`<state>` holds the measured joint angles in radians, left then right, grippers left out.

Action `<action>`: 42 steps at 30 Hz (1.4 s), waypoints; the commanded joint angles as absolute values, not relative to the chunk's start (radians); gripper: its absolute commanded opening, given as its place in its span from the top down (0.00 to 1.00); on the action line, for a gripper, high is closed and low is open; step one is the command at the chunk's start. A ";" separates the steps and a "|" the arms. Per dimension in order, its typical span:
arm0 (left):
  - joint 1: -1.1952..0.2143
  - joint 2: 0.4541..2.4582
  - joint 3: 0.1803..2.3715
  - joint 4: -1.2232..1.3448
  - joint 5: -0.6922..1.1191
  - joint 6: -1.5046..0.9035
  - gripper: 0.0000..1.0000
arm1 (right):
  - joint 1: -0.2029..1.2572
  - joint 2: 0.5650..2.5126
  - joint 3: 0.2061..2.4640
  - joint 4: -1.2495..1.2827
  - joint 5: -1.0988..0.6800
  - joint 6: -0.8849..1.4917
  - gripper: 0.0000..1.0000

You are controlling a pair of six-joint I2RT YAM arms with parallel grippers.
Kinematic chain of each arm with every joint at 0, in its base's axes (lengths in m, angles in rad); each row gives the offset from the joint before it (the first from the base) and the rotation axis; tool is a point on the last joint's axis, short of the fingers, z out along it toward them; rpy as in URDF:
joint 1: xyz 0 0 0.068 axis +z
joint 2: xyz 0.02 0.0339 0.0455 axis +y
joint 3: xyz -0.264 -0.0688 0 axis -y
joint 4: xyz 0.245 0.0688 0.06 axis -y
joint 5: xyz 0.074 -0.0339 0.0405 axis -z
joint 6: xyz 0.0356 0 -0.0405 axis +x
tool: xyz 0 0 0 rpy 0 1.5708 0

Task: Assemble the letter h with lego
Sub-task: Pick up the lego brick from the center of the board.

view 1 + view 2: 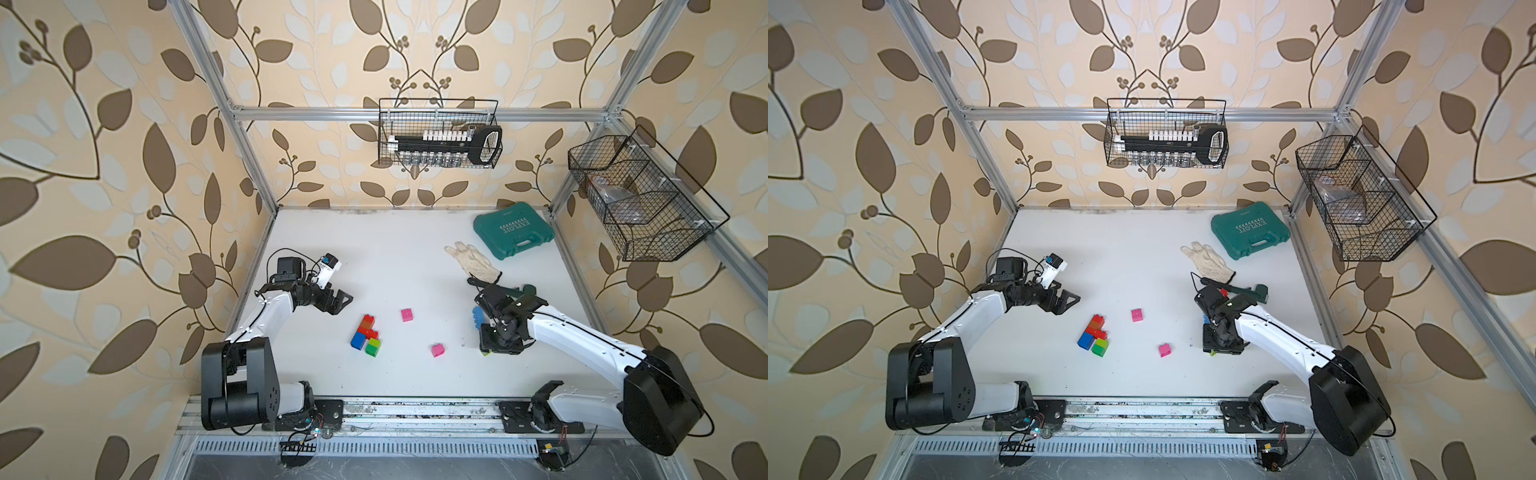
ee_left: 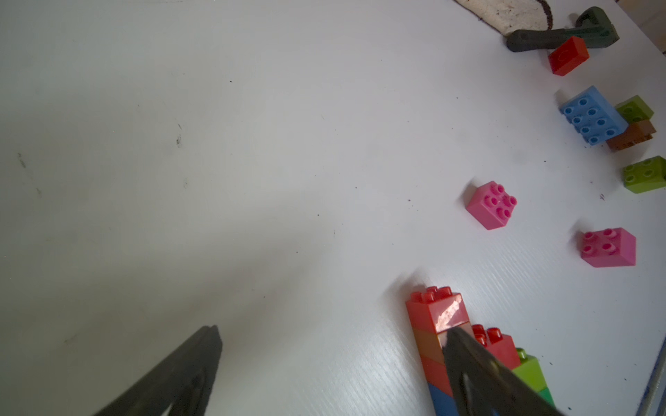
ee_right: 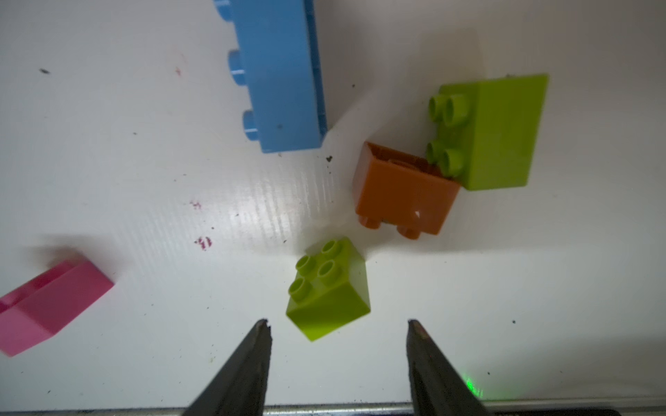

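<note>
The lime brick [image 3: 329,288] lies closest to you. It sits on the worktop [image 1: 395,257], well off to the right of the brick stack [image 1: 365,334], with its bumps facing back and to the left. Your right jaws hang just over it, spread apart and holding nothing. A corner of the brick points at the jaws, so I think you should turn the wrist until they face two flat sides. The brick looks light, hard and a bit slippery. Pinch it low on the flat sides, clear of the bumps.

One pink brick [image 1: 437,350] lies between the stack and the lime brick. A second pink brick [image 1: 407,314] sits a little farther back.

The brick stack lies flat. Its long line of blue, red, orange and red runs away from you, with the bumps pointing at the back wall. A red brick and green bricks stick out on its right side.

Right of the stack, past the lime brick, an orange brick [image 3: 405,191] lies tipped over. It touches another lime one [image 3: 501,133]. A long light blue brick [image 3: 284,72] lies on its side close by.

Your left jaws hang behind and left of the stack, wide open, empty and not touching it.

Far back and right of the stack are a white glove [image 1: 473,259] and a green case [image 1: 513,230].
</note>
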<state>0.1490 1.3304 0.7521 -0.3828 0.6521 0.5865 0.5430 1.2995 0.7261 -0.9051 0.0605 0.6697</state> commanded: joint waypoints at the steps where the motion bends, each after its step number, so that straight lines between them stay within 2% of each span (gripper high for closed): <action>1: 0.138 1.328 0.781 -0.408 0.677 0.611 0.01 | 0.545 1.359 0.722 -0.840 0.081 0.664 0.45; 7: 0.138 1.330 0.785 -0.420 0.689 0.617 0.01 | 0.546 1.448 0.738 -0.768 0.051 0.624 0.54; 14: 0.138 1.336 0.791 -0.440 0.699 0.627 0.01 | 0.618 1.515 0.789 -0.818 0.041 0.632 0.55; 21: 0.137 1.354 0.805 -0.450 0.707 0.627 0.01 | 0.704 1.514 0.794 -0.803 -0.007 0.689 0.54; 28: 0.138 1.365 0.815 -0.456 0.715 0.624 0.01 | 0.703 1.529 0.806 -0.813 0.078 0.684 0.55; 31: 0.137 1.367 0.816 -0.457 0.718 0.622 0.01 | 0.703 1.526 0.808 -0.790 0.088 0.732 0.47; 35: 0.138 1.363 0.813 -0.459 0.712 0.620 0.01 | 0.704 1.489 0.788 -0.709 0.039 0.809 0.47; 42: 0.136 1.383 0.828 -0.467 0.719 0.614 0.01 | 0.704 1.483 0.783 -0.742 0.091 0.864 0.59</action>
